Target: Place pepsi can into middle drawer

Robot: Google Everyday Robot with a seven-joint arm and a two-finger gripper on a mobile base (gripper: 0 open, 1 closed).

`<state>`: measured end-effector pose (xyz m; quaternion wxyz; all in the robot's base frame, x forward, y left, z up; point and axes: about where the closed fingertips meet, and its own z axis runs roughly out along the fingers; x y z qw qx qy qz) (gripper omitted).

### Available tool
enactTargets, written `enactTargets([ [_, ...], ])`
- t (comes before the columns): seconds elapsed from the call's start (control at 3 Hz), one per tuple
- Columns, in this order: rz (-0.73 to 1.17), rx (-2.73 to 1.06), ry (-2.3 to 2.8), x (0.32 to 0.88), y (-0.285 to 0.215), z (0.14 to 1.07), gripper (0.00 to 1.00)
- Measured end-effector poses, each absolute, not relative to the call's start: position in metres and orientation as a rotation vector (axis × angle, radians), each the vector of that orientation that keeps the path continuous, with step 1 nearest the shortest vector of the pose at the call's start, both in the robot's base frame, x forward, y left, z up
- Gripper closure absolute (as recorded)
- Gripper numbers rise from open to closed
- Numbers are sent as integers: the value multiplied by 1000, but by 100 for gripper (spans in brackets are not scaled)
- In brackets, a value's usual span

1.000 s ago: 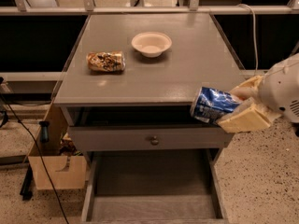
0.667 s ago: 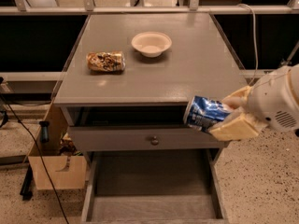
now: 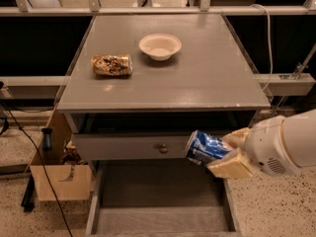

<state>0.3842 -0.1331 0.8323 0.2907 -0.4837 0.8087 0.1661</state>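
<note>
small blue pepsi can with white lettering, held off every surface and lying nearly level, its silver end turned left; it hangs just in front of the right end of the grey drawer front with a small round knob and above the far right part of the open middle drawer, a wide, shallow grey wooden drawer with a plain floor. the gripper, with cream-coloured fingers on a white rounded arm entering from the right, is clamped on the can's right half, one finger above and one below. on the grey cabinet top, farther back, stand a pale round bowl and, to its left, a brown-gold-white patterned can on its side. a cardboard box sits on the floor at left.
</note>
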Motion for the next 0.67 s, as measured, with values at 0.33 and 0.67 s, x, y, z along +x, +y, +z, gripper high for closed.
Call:
enactTargets([
  [0.33,469,-1250,2133,386,-129,804,100],
  [0.67,492,-1246,2097,403,-126,776,100],
])
